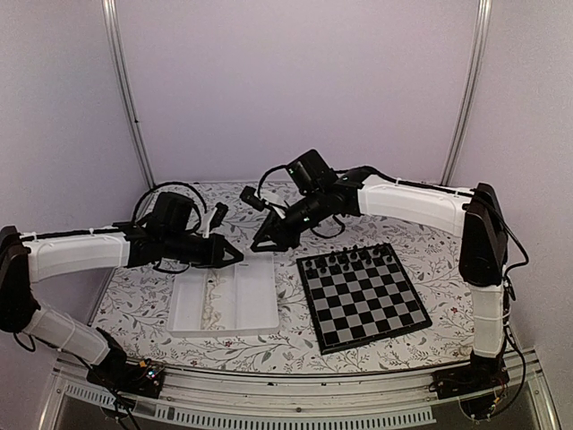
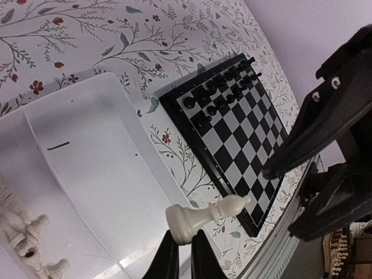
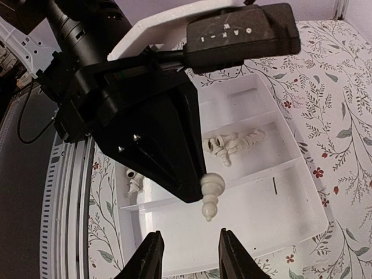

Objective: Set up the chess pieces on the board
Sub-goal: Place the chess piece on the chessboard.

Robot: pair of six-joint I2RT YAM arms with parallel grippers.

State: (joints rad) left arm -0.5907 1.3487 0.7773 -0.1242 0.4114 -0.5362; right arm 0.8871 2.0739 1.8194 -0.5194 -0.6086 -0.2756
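My left gripper (image 2: 185, 239) is shut on the base of a cream-white bishop (image 2: 204, 217), which lies sideways above the tray's near corner. In the right wrist view the same bishop (image 3: 210, 196) hangs from the tip of the left gripper (image 3: 195, 192). My right gripper (image 3: 189, 250) is open just short of it, with nothing between its fingers. In the top view the left gripper (image 1: 236, 254) and the right gripper (image 1: 260, 242) nearly meet over the tray's far edge. The board (image 1: 367, 300) lies to the right, with black chess pieces (image 1: 351, 258) on its far rows. More white chess pieces (image 3: 233, 142) lie in the tray.
The white compartment tray (image 1: 255, 300) sits left of the board on the floral tablecloth (image 1: 143, 296). A small group of white pieces (image 2: 23, 235) lies in one compartment, and another piece (image 3: 133, 183) lies in the same one. The right arm (image 1: 412, 202) reaches over the board's far side.
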